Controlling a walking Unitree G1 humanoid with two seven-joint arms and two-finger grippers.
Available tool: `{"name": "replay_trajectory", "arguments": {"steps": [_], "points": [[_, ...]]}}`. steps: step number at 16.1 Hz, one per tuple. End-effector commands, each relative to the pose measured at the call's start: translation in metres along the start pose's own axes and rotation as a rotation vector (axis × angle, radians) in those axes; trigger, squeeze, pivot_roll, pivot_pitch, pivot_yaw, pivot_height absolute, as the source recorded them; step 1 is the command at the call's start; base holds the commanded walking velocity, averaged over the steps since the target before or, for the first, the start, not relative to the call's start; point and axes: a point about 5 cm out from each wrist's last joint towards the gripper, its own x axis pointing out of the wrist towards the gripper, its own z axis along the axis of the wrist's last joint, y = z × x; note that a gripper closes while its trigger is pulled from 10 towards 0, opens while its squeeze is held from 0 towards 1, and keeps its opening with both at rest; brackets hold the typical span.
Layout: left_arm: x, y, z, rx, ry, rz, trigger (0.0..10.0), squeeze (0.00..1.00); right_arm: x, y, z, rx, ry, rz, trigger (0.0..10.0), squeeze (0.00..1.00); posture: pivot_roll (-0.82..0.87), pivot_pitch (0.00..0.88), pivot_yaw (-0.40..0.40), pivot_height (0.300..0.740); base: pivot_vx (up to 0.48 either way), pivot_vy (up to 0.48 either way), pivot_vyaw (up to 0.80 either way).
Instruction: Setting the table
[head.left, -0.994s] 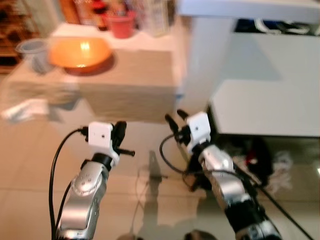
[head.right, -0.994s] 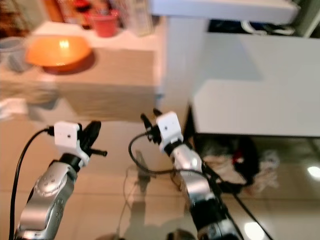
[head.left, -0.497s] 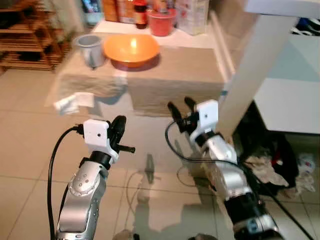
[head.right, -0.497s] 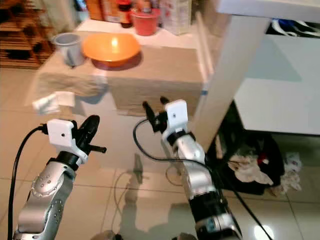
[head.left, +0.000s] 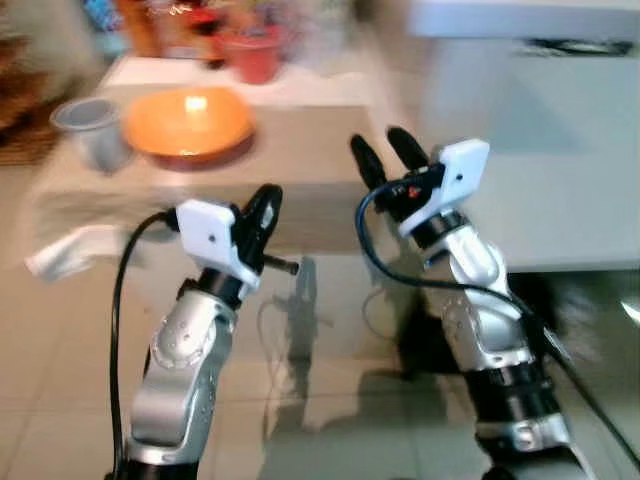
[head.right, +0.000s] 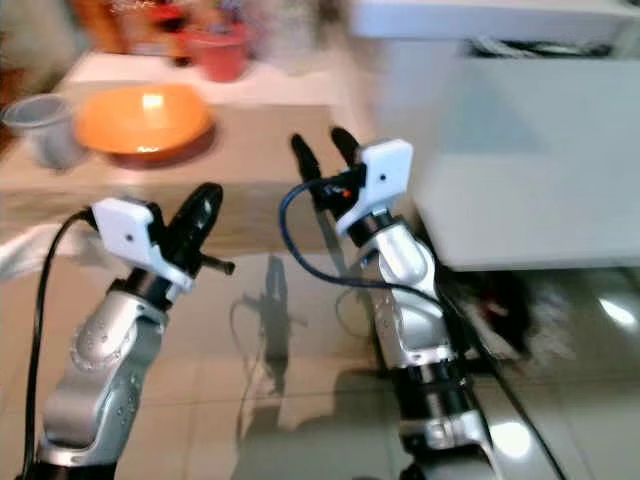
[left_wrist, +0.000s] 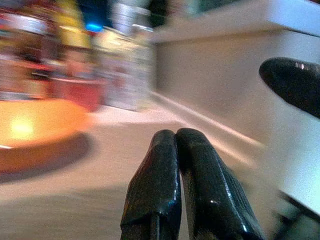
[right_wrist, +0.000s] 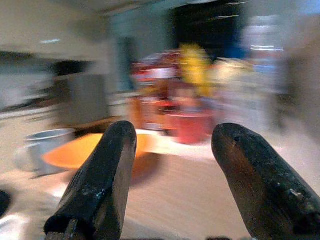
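Note:
An orange bowl (head.left: 188, 122) sits on a low table with a beige cloth (head.left: 300, 160), with a grey cup (head.left: 88, 128) to its left and a red cup (head.left: 250, 50) behind it. My left gripper (head.left: 262, 205) is raised in front of the table, shut with nothing in it; its fingers (left_wrist: 175, 190) press together. My right gripper (head.left: 385, 150) is held up near the table's right end, open and empty, its fingers (right_wrist: 105, 180) spread apart. The orange bowl (right_wrist: 95, 147) and red cup (right_wrist: 187, 125) lie ahead of it.
Bottles and boxes (head.left: 170, 20) stand blurred at the back of the low table. A white table (head.left: 540, 150) rises on the right, with dark clutter (head.left: 560, 320) on the floor beneath. A white paper (head.left: 70, 250) lies at the low table's front left edge.
The camera has swung and the picture is blurred. Both arms have risen; the right gripper now reaches higher, against the low table's right end.

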Motion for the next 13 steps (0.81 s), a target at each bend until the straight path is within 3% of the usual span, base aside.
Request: {"name": "replay_trajectory", "arguments": {"steps": [1,4,6,9,11,12,13], "points": [[0.0,0.007,0.012,0.019,-0.036,0.029,10.0,0.0,0.01,0.019,0.009,-0.034,-0.022,0.121,10.0,0.0,-0.09,0.063,0.014,0.74,0.48,0.0,0.8],[0.002,0.009,0.023,0.028,-0.077,0.056,10.0,0.0,0.007,0.019,0.008,-0.017,-0.007,0.144,10.0,0.0,-0.09,0.065,0.01,0.74,0.449,0.0,0.8],[0.006,0.016,0.034,0.014,-0.102,0.117,10.0,0.0,0.004,0.016,0.006,-0.019,0.01,0.148,10.0,0.0,-0.09,0.065,0.006,0.74,0.0,0.0,0.0],[0.007,0.018,0.036,0.016,-0.1,0.127,10.0,0.0,0.006,0.013,0.008,-0.036,0.021,0.134,10.0,0.0,-0.1,0.064,0.008,0.74,0.0,0.0,0.0],[0.008,0.016,0.034,0.023,-0.087,0.124,10.0,0.0,0.015,0.005,0.004,-0.066,0.079,0.047,10.0,0.0,-0.1,0.062,0.009,0.74,0.0,0.0,0.0],[0.007,0.014,0.032,0.033,-0.072,0.114,10.0,0.0,0.026,-0.009,0.003,-0.097,0.135,-0.078,10.0,0.0,-0.09,0.063,0.008,0.74,0.0,0.0,0.0],[0.005,0.014,0.028,0.035,-0.051,0.108,10.0,0.0,0.04,-0.015,0.009,-0.049,0.145,-0.128,10.0,0.0,-0.09,0.064,0.01,0.74,0.0,0.0,0.0]]}}
